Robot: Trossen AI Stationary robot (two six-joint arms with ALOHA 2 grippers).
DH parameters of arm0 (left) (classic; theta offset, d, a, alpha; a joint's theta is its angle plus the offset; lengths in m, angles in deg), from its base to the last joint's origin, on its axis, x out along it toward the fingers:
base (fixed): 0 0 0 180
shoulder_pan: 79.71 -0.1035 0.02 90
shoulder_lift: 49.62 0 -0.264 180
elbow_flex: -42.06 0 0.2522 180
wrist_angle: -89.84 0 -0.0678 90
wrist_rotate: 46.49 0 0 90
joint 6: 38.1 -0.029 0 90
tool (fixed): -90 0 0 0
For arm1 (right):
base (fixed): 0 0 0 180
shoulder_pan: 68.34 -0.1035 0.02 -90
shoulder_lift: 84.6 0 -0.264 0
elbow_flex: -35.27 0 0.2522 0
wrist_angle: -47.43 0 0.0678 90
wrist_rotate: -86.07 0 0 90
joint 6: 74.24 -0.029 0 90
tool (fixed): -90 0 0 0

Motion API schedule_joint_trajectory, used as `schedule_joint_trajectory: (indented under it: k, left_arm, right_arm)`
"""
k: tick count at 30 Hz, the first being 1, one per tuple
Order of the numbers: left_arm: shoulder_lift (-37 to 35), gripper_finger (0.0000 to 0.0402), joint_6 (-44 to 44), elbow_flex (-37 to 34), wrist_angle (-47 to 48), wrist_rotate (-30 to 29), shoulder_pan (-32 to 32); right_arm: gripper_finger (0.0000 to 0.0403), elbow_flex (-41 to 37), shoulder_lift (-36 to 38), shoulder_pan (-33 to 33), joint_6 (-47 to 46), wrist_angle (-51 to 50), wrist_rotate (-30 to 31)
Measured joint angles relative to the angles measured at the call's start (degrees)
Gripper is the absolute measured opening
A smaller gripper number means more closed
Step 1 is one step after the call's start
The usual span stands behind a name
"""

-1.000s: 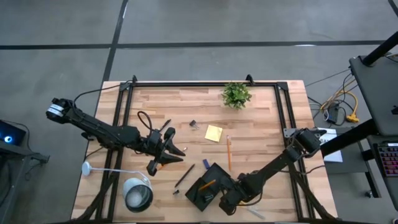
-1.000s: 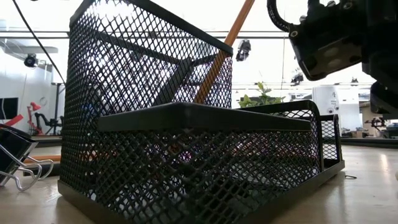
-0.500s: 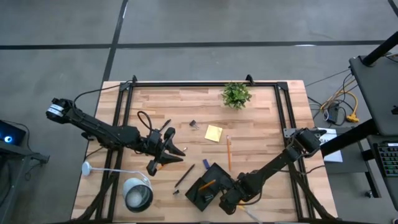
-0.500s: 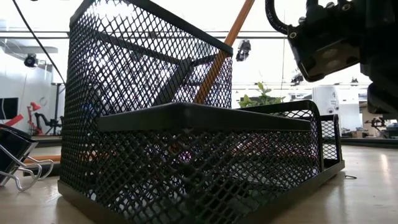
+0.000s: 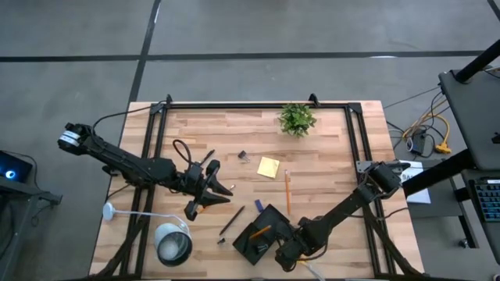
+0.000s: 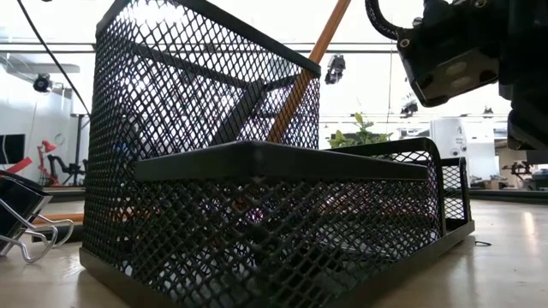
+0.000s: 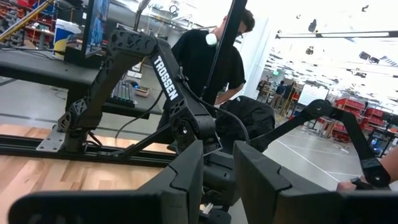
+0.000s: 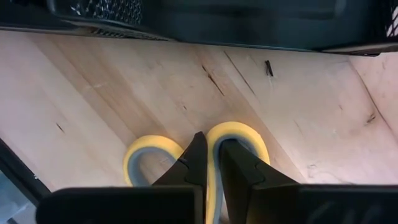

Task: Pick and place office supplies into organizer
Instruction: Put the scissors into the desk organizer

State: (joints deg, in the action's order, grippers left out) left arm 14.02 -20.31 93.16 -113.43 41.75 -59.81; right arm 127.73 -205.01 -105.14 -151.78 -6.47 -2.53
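Scissors [image 8: 214, 146] lying on the table just beside the organizer [image 5: 262, 234], right gripper [image 8: 211, 163] clamping one yellow handle loop; likely the pickup step, lifting into the organizer coming next.

The organizer [image 5: 263, 234] blocked the table's near edge at six o'clock, with the right gripper [image 5: 291, 254] crowded just beside it. The lamp [image 5: 173, 243] stood at seven o'clock, the left gripper [image 5: 223, 190] near centre. Bare wood lay open from ten to twelve o'clock, short of the plant [image 5: 297, 119].
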Motion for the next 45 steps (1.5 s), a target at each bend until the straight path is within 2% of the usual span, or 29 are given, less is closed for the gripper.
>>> schedule_joint_trajectory:
  k: [12, 17, 23, 31, 40, 45]
  left_arm:
    - [0.0, 0.0073, -0.1, 0.0, 0.0, 0.0, 0.0]
    - [0.0, 0.0073, -0.1, 0.0, -0.1, 0.0, 0.0]
    - [0.0, 0.0073, -0.1, 0.0, -0.1, 0.1, 0.0]
    - [0.0, 0.0073, -0.2, 0.0, -0.2, 0.1, 0.0]
    - [0.0, 0.0073, -0.1, 0.0, 0.0, 0.0, 0.0]
    - [0.0, 0.0073, -0.1, 0.1, 0.0, 0.0, 0.0]
  right_arm:
    - [0.0011, 4.8, 0.4, -0.2, 1.0, -9.4, 0.4]
    - [0.0010, 6.7, 1.2, -0.3, -1.0, -16.2, 0.5]
    - [0.0010, 7.1, 4.7, -0.5, -4.6, -18.6, 2.6]
    - [0.0010, 7.2, 11.0, -0.7, -12.3, -28.8, 8.2]
    - [0.0010, 7.2, 18.3, -0.2, -21.2, -35.6, 21.0]
    - [0.0010, 7.3, 20.8, 0.9, -21.3, -36.2, 26.8]
